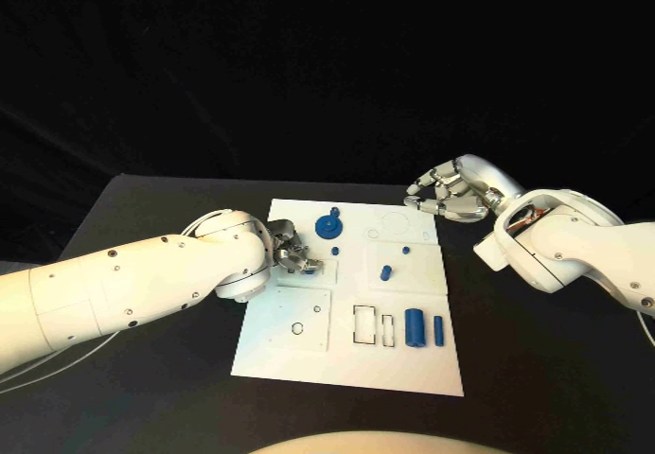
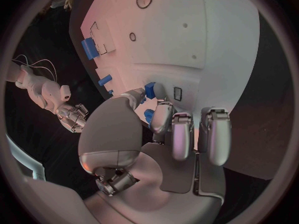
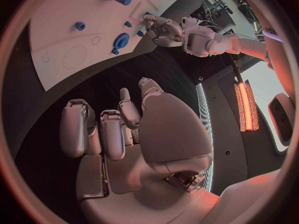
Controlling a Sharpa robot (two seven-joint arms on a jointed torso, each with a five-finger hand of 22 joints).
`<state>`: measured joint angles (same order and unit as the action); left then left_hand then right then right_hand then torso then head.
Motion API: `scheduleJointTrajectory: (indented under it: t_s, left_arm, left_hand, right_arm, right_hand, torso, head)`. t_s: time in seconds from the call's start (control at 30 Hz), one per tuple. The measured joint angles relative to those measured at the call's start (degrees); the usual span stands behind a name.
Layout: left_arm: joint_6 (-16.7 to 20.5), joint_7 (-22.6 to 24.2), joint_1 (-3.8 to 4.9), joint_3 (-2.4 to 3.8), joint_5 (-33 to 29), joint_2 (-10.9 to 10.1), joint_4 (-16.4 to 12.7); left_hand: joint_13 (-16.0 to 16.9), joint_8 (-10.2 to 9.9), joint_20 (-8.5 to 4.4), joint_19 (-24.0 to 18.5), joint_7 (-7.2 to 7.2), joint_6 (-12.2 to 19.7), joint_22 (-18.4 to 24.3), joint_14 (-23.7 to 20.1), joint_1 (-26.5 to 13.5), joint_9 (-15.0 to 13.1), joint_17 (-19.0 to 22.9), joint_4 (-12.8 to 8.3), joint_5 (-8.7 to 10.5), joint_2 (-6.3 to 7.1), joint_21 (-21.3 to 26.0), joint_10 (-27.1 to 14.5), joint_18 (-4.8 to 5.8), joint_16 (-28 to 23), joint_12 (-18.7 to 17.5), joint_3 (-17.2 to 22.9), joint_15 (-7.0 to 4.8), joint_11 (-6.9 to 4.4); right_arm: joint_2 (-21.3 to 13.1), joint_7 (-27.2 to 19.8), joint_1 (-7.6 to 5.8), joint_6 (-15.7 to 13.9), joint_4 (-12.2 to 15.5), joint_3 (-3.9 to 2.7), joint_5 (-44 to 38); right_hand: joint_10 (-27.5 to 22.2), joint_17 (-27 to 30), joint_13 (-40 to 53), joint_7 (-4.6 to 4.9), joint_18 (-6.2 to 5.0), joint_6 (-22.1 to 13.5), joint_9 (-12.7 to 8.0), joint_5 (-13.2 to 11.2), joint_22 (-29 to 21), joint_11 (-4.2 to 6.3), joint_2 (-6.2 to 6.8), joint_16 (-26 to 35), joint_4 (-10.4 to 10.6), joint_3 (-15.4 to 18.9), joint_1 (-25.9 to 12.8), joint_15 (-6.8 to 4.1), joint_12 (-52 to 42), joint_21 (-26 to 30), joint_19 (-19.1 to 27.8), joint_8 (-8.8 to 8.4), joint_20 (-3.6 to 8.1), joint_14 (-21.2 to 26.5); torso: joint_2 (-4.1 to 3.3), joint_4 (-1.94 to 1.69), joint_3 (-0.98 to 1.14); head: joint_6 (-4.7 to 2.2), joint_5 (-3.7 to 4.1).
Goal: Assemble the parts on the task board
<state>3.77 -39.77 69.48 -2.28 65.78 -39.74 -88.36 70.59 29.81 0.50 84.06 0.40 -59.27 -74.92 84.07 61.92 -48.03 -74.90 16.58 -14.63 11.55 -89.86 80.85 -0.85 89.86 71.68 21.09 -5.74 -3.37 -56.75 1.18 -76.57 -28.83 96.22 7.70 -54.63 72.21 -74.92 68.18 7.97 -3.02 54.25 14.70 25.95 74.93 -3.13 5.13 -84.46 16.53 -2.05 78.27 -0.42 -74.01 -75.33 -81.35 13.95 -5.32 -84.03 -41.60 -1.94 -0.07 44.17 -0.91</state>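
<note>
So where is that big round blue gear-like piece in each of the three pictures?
Head view: the round blue part sits on the far side of the task board, just beyond the left hand.
Left wrist view: I cannot pick it out with certainty.
Right wrist view: it lies near the board's edge, beside the left hand.
Shared landmark: the left hand.

Black table (image 1: 164, 203) under a black backdrop; dark surroundings.
</note>
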Motion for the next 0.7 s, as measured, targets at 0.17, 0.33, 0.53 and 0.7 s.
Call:
scheduleJointTrajectory:
  t_s: [0.17,0.33,0.53,0.7]
  left_arm:
    - [-0.08,-0.08,-0.16,0.30,-0.09,-0.21,-0.32]
    - [-0.23,-0.23,-0.28,0.68,-0.26,-0.39,-0.63]
    - [-0.30,-0.35,-0.08,1.11,-0.38,-0.63,-1.13]
    - [-0.37,-0.38,0.24,1.53,-0.51,-0.96,-1.75]
  left_hand:
    - [-0.03,-0.22,0.00,0.00,0.00,0.00,0.00,0.00,-0.35,-0.18,0.00,0.13,0.00,-0.94,0.00,-0.01,0.00,0.00,0.00,-3.60,0.00,0.01]
    - [-0.07,-0.36,0.00,0.00,0.00,0.00,0.00,0.00,-0.12,-0.20,0.00,0.15,0.00,-1.16,0.00,-0.01,0.00,0.00,0.00,-4.79,0.00,0.01]
    - [-0.06,-0.36,0.00,0.00,0.00,0.00,0.00,0.00,-0.34,-0.20,0.00,0.15,0.00,-1.39,0.00,-0.01,0.00,0.00,0.00,-5.12,0.00,0.01]
    - [-0.14,-0.36,0.00,0.00,0.00,0.00,0.01,0.00,-0.34,-0.18,-0.03,0.15,0.00,-1.39,0.00,-0.01,0.01,0.00,0.00,-5.12,0.00,0.01]
  right_arm:
    - [0.00,0.00,0.00,0.00,-0.05,0.00,0.00]
    - [0.02,0.00,0.00,-0.02,-0.14,0.00,0.00]
    - [0.05,0.00,0.00,-0.04,-0.24,0.00,0.00]
    - [0.07,0.00,0.00,-0.05,-0.30,0.00,0.00]
  right_hand:
    - [0.00,0.00,0.00,0.00,0.00,0.00,0.00,0.00,0.00,0.00,0.00,0.00,0.00,0.00,0.00,0.00,0.00,0.00,0.00,0.00,0.00,0.00]
    - [0.00,0.00,0.00,0.00,0.00,0.00,0.00,0.00,-0.01,0.00,0.00,0.00,0.00,0.00,0.00,0.00,0.00,0.00,0.00,0.00,0.00,0.00]
    - [0.00,0.01,-0.08,0.00,-0.01,0.00,0.00,0.00,-0.01,0.00,0.00,0.00,0.00,0.00,0.00,0.00,0.00,0.00,0.00,0.00,0.00,0.00]
    - [0.00,0.01,-0.08,0.00,0.00,0.00,0.00,0.00,-0.01,0.00,0.00,0.00,0.00,0.00,0.00,0.00,0.00,0.00,0.00,0.00,0.00,0.00]
  torso:
    - [0.00,0.01,0.00]
    - [0.00,0.01,0.01]
    - [0.04,0.01,0.02]
    - [0.05,0.01,0.03]
  head:
    - [-0.04,-0.02]
    - [-0.14,0.01]
    - [-0.21,-0.02]
    - [-0.31,-0.08]
